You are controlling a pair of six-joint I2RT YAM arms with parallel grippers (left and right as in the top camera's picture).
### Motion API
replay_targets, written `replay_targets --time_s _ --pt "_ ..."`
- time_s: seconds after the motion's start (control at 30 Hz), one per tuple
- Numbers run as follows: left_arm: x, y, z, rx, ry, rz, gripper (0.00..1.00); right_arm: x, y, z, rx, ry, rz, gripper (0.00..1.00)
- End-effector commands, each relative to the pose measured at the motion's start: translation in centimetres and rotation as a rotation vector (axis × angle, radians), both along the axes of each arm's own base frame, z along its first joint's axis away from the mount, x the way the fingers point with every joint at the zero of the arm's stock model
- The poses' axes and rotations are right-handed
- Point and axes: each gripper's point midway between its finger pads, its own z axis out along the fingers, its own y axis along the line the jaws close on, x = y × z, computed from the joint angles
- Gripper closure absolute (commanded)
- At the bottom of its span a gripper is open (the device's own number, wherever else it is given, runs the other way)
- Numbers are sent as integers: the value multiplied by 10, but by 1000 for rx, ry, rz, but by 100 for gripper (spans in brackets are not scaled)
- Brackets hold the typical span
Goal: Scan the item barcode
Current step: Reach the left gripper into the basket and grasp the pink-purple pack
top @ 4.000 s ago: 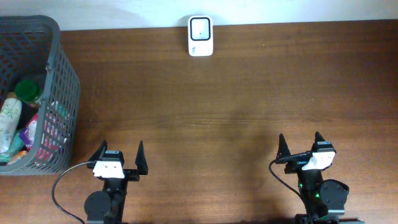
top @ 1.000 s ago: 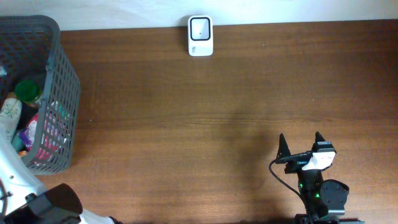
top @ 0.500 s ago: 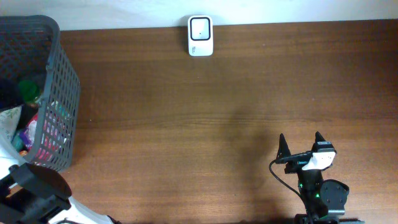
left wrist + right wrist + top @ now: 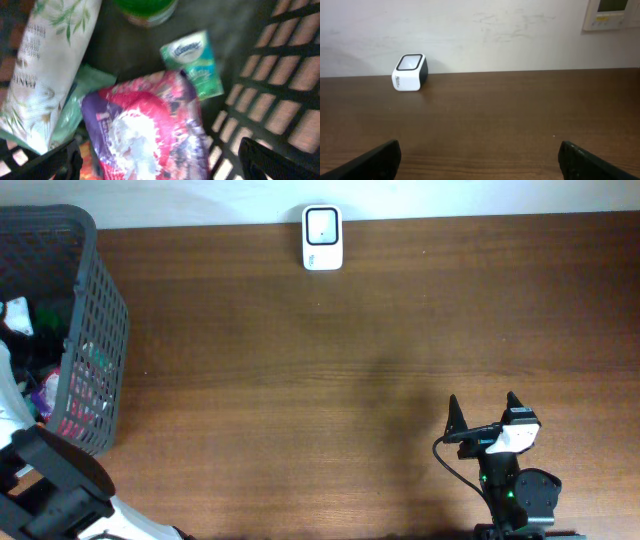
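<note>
- The basket (image 4: 100,330) is dark grey plastic with an open grid of square holes. It stands on the far left of the brown wood-grain table (image 4: 350,360).
- The left gripper (image 4: 160,145) hangs inside the basket over the goods. Its two dark fingers are spread wide and hold nothing.
- Straight under it lies a glossy, crinkled pink and purple packet (image 4: 145,125). The packet's long axis runs up and down the left wrist view, leaning slightly left at the top; the print is too blurred to read.
- Left of it lies a smooth white pouch (image 4: 45,70) with a green leaf print. Its long axis slants from upper right to lower left.
- A small teal and white tissue pack (image 4: 195,62) lies flat beside the packet's upper right corner.
- A round green bottle top (image 4: 145,7) shows at the upper edge.
- No barcode can be made out on any item.
- The barcode scanner (image 4: 322,238) is a white, rounded plastic block with a dark-rimmed square window. It sits at the table's far edge against the wall, its long axis pointing toward the wall and its window facing up.
- The right gripper (image 4: 482,405) rests at the near right, well apart from the scanner. Its fingers are spread and empty.
</note>
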Motion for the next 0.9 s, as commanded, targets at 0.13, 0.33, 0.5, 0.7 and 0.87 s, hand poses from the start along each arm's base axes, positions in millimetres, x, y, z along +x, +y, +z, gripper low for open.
replay_targets --time_s 0.13,0.33,0.5,0.7,0.87 --pt "-22 9 -38 21 92 170 1 0 -3 -3 3 3 -14 1" --pt "-16 -12 -55 -19 98 140 1 0 -3 -3 3 3 -14 1" --pt "-3 -37 -60 -107 58 89 1 0 -3 -3 3 3 -14 1" --pt "-31 -24 -76 -14 172 168 4 0 -3 -3 3 3 -14 1" --pt "-37 -27 -87 -24 191 167 55 0 -3 -3 3 3 -14 1"
